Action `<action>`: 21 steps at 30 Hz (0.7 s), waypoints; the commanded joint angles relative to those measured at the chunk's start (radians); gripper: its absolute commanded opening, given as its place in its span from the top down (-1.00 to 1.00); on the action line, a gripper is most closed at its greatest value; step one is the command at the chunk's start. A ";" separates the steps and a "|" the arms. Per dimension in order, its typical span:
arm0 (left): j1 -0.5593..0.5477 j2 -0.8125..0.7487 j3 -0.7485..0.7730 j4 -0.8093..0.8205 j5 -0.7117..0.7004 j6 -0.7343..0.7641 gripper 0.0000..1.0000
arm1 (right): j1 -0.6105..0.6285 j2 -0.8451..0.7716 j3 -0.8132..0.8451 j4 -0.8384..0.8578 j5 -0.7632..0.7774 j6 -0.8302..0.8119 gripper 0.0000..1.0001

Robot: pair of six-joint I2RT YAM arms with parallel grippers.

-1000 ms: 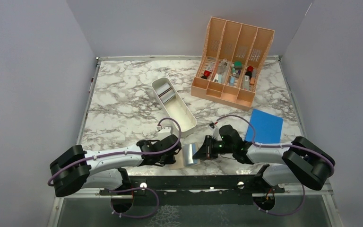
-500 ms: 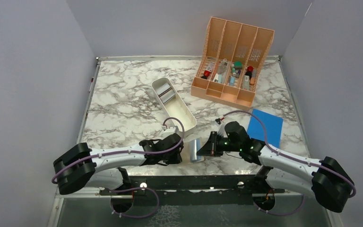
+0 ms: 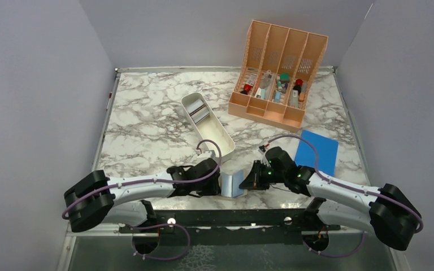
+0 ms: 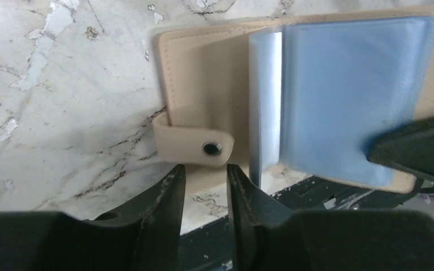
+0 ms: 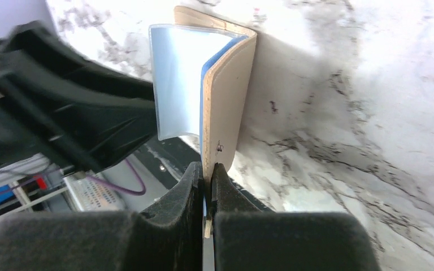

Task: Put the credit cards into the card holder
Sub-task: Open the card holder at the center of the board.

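At the near edge of the marble worktop, the card holder stands propped open between the two arms. The right pincer is pinched tight on the edge of its tan cover, holding that flap upright, and the blue-grey sleeves fan out beside it. The left pincer sits low just short of the snap tab, its fingers a little apart with nothing between them. What look like the credit cards lie in the far end of the white tray, well apart from the holder. A blue sheet lies right of the tray.
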 commanded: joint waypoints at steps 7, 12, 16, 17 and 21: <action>0.000 -0.263 0.100 -0.049 0.035 -0.004 0.11 | -0.002 0.045 0.010 -0.095 0.096 -0.067 0.98; 0.000 -0.204 0.095 0.062 0.089 0.035 0.09 | -0.002 0.047 0.000 -0.046 0.074 -0.060 0.98; 0.000 -0.089 0.101 0.098 0.103 0.064 0.23 | -0.002 0.047 0.001 -0.053 0.082 -0.065 0.98; 0.001 -0.065 0.102 0.087 0.081 0.067 0.28 | -0.002 0.046 -0.002 -0.057 0.086 -0.066 0.97; 0.001 -0.005 0.097 -0.003 -0.018 0.050 0.45 | -0.002 0.040 0.009 -0.163 0.165 -0.088 0.69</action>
